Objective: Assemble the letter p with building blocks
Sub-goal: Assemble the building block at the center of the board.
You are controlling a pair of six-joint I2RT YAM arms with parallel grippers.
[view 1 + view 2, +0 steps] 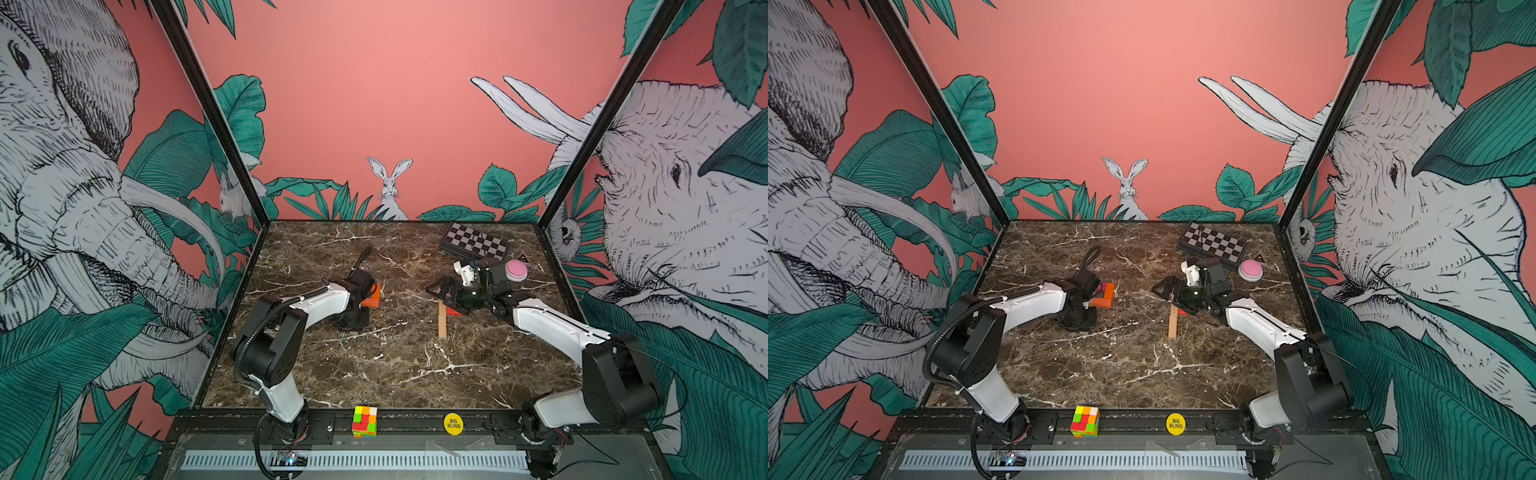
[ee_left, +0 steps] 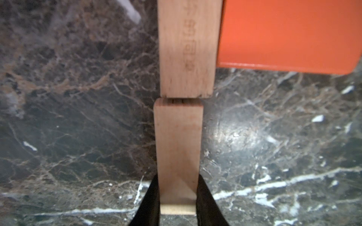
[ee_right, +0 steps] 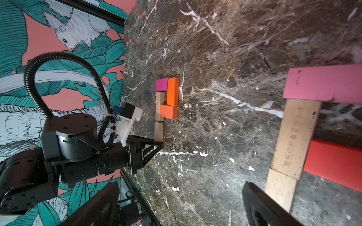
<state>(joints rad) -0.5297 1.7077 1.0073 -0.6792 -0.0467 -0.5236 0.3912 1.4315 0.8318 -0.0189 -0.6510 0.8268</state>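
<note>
Grip: left pincer [image 2: 177, 195] is clamped on the near end of the plain tan block [image 2: 178, 140], black fingers [image 2: 150, 197] on both sides, block lying flat on the bench [image 2: 78, 137].
Stem: that held piece is the six o'clock end of the letter. Its far end stops just short of the printed tan block [image 2: 186, 49], with a hairline gap and a slight sideways offset.
Bowl: magenta block [image 3: 161, 84], outer orange block [image 3: 173, 91] and lower orange block [image 3: 168, 112] close the loop at the twelve o'clock end. The whole letter sits toward ten o'clock of the bench's middle.
Spare hand: right pincer [image 3: 181, 185] has its jaws spread wide with nothing in them. It hovers toward three o'clock over a second group that includes a pink block [image 3: 323, 84] and a red block [image 3: 333, 164].
Risk, release: opening unevenly could let one finger drag the stem crooked.
Risk, push: nudging forward to close the gap may shove the printed block and its orange neighbour, cracking the bowl open.
Risk, retreat: rising too soon could catch an edge and tip the piece.
</note>
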